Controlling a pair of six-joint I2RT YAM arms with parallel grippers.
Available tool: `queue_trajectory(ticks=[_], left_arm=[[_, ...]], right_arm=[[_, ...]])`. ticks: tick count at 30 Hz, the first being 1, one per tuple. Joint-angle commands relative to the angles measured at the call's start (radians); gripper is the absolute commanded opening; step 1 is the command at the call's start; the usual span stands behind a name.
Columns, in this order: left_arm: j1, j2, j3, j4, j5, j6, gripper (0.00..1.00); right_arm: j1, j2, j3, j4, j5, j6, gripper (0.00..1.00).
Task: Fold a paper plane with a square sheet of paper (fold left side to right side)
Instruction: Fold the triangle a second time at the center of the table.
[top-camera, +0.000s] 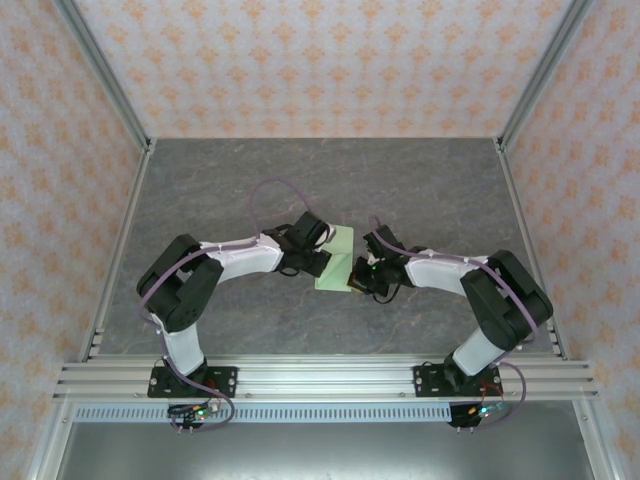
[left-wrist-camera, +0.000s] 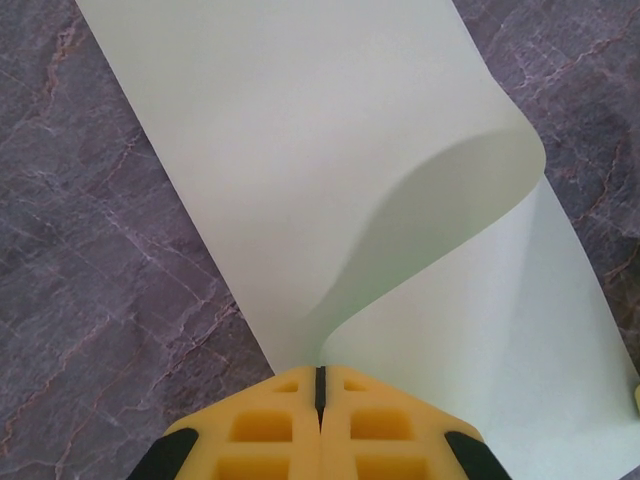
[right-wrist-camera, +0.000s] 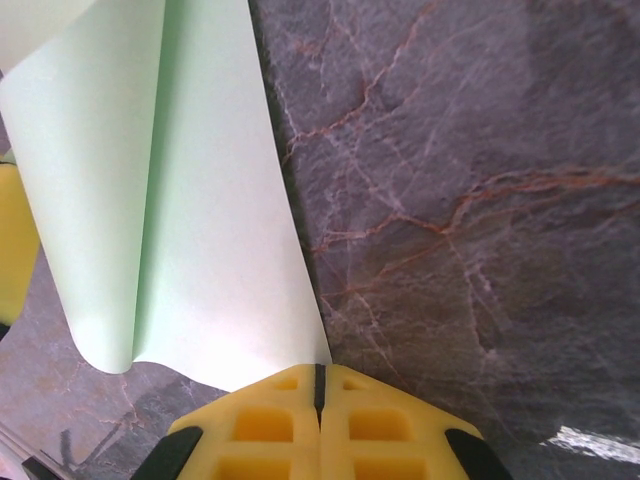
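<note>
The square sheet of paper (top-camera: 338, 256) is pale green and lies mid-table between the two arms, its left side lifted and curled over toward the right. My left gripper (top-camera: 322, 262) is shut on that lifted edge. In the left wrist view the curled flap (left-wrist-camera: 440, 210) runs edge-on into the closed yellow fingertips (left-wrist-camera: 320, 372). My right gripper (top-camera: 360, 277) is shut, and its closed tips (right-wrist-camera: 322, 372) sit on the near right corner of the flat layer (right-wrist-camera: 220, 260). The rounded bend of the paper (right-wrist-camera: 105, 345) stands beside them.
The table (top-camera: 230, 190) is grey marble-patterned, with metal frame rails at the left (top-camera: 125, 240), the right (top-camera: 525, 240) and along the near edge (top-camera: 320, 378). Patterned walls enclose the cell. A yellow finger (right-wrist-camera: 12, 250) of the left gripper shows at the left edge of the right wrist view.
</note>
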Motion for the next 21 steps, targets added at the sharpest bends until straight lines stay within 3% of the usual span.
queue_trajectory(ticks=[1,21], left_arm=[[0.012,0.012,0.027,-0.006,-0.037,0.017,0.00],[0.016,0.038,0.041,0.001,-0.026,0.015,0.00]], right_arm=[[0.010,0.013,0.009,-0.073,0.027,-0.014,0.04],[0.010,0.011,0.012,-0.078,0.023,-0.019,0.04]])
